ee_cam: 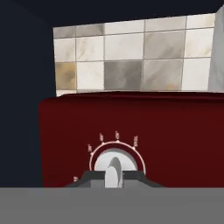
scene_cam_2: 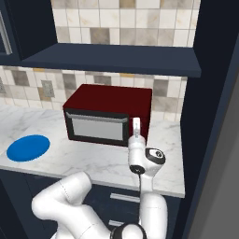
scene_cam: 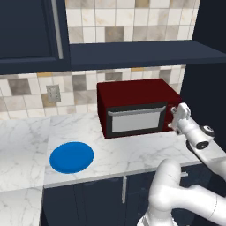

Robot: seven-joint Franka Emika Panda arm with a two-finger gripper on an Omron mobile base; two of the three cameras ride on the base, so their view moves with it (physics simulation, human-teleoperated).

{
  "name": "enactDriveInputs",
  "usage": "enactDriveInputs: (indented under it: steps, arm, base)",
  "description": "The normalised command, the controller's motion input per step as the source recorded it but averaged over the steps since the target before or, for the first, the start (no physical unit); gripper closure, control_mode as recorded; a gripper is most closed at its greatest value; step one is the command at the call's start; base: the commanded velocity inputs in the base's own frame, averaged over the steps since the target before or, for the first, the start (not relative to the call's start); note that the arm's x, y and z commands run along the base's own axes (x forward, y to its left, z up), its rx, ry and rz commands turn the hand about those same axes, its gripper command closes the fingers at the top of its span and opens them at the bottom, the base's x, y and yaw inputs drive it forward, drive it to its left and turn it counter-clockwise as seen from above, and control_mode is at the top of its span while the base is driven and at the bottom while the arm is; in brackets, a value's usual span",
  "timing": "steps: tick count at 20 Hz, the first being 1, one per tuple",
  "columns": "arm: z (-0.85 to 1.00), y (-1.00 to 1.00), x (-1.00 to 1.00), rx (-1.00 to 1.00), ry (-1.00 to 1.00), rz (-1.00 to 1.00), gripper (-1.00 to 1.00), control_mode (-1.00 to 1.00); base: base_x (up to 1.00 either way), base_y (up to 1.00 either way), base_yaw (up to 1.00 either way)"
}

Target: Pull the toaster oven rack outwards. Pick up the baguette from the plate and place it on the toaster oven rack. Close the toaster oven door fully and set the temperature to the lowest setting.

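The temperature knob [ee_cam: 114,168], a pale round dial with a raised central ridge, is set in the right-hand panel of the toaster oven [scene_cam: 137,106], to the right of the toaster oven door [scene_cam: 136,120], which appears shut. The gripper [ee_cam: 113,177] is placed squarely at this knob, and its fingertips [ee_cam: 94,176] are seen drawn in close on either side of the ridge; whether the ridge is actually pinched cannot be told. The knob is judged to be stiff, smooth hard plastic, light to turn but apt to slip. It is best held across the ridge, not by the rim. Small pale tick marks are printed in an arc above the dial. No brand or legible writing can be made out. The plate [scene_cam: 71,157] lies bare, left of the oven.
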Motion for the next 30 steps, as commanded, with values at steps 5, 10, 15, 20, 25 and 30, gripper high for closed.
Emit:
enactDriveInputs:
  steps: [5, 10, 15, 20, 25, 30]
  arm:
    - [-0.36, -0.07, 0.16, -0.37, -0.16, 0.02, 1.0, -1.0]
    - [-0.34, -0.07, 0.24, -0.46, -0.07, 0.01, 1.0, -1.0]
    - [-0.21, 0.0, 0.44, -0.57, 0.0, 0.03, 1.0, -1.0]
    - [-0.24, 0.02, 0.45, -0.7, 0.0, 0.05, 1.0, -1.0]
    - [-0.24, 0.01, 0.45, -0.7, 0.0, 0.1, 1.0, -1.0]
    - [-0.26, 0.0, 0.41, -0.68, -0.04, 0.13, 1.0, -1.0]
  base:
    - [0.0, 0.0, 0.0]
    - [0.0, 0.0, 0.0]
    - [0.0, 0.0, 0.0]
    - [0.0, 0.0, 0.0]
    - [0.0, 0.0, 0.0]
    - [0.0, 0.0, 0.0]
